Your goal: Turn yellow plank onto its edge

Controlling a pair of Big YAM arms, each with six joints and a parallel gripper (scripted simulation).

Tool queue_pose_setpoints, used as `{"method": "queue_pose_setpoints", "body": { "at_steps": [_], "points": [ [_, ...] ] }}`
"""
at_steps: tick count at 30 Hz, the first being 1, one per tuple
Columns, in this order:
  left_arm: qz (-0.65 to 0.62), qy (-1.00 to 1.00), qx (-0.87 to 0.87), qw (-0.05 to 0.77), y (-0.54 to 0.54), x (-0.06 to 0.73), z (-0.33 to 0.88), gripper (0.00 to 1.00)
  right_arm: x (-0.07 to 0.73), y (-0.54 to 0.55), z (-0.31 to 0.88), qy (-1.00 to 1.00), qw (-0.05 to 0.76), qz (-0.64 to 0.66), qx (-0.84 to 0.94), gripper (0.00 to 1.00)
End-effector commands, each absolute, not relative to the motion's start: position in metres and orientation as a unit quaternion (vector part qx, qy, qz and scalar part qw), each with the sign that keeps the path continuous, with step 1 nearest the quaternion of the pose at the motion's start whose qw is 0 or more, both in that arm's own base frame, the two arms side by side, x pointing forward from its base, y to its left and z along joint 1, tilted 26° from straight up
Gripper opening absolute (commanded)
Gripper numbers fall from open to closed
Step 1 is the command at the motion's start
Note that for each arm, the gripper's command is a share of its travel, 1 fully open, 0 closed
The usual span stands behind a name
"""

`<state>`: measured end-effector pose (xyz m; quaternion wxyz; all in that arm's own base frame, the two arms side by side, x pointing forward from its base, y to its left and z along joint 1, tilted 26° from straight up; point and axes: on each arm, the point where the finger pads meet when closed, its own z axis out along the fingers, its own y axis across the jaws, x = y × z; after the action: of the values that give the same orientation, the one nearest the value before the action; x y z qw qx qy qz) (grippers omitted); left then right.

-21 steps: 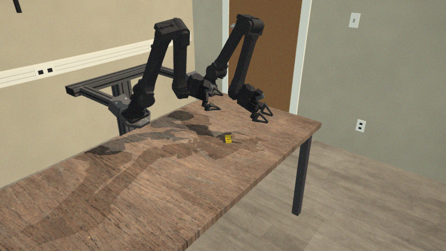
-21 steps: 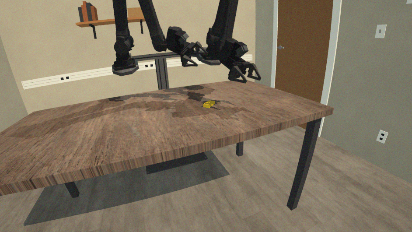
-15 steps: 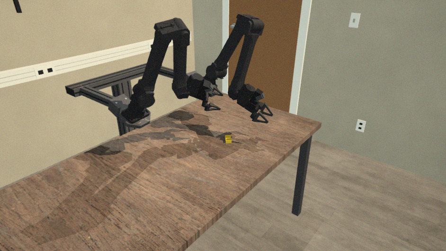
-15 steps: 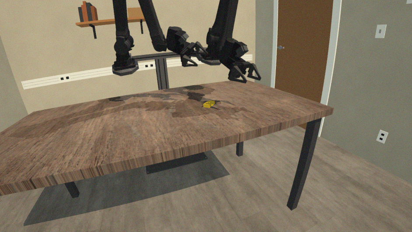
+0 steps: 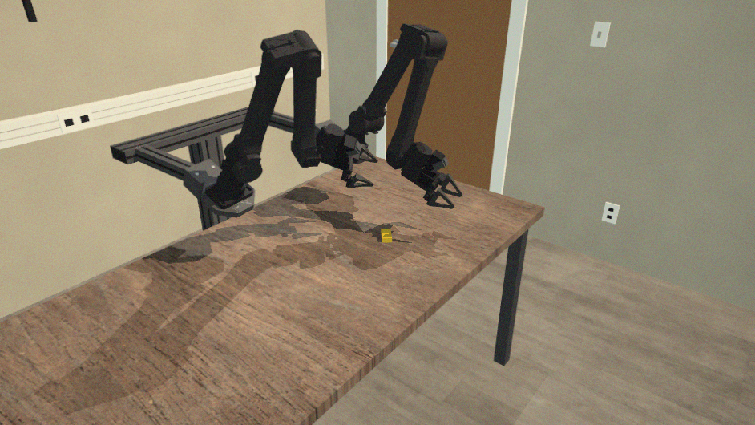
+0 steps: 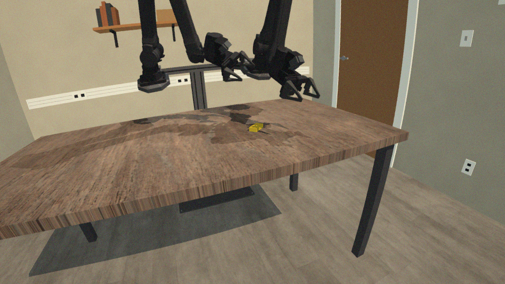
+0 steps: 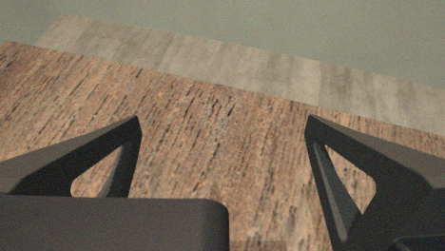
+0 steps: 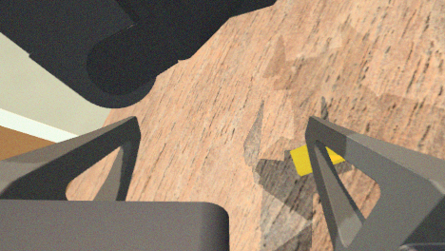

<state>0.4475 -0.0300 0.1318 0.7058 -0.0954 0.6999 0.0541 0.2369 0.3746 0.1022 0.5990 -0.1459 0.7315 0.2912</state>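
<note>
The yellow plank [image 5: 386,235] is a small yellow block lying on the wooden table, in the arms' shadows; it also shows in the exterior view [image 6: 255,127]. My right gripper [image 5: 358,168] hangs open and empty above the table behind the plank, rolled on its side. In the right wrist view the plank [image 8: 307,159] shows partly behind the right finger, well below the open gripper [image 8: 222,125]. My left gripper [image 5: 441,192] is open and empty above the table near the door-side end, away from the plank. The left wrist view shows the open fingers over bare wood.
The table's front edge [image 7: 266,92] lies just beyond the left gripper, with floor past it. The arm bases stand on a black frame [image 5: 174,153] behind the table. A brown door [image 5: 448,90] is behind the arms.
</note>
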Motion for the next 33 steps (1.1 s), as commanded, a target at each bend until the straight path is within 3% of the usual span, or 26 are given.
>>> {"method": "queue_pose_setpoints", "body": {
  "at_steps": [1, 33],
  "points": [
    [0.053, 0.697, -0.096, 0.709, -0.030, 0.447, 0.135, 1.00, 0.237, 0.376, 0.104, 0.730, 0.600, 0.293, -0.145, 1.00],
    [0.053, 0.697, -0.096, 0.709, -0.030, 0.447, 0.135, 1.00, 0.294, 0.354, 0.116, 0.735, 0.619, 0.255, -0.105, 1.00]
  ]
}}
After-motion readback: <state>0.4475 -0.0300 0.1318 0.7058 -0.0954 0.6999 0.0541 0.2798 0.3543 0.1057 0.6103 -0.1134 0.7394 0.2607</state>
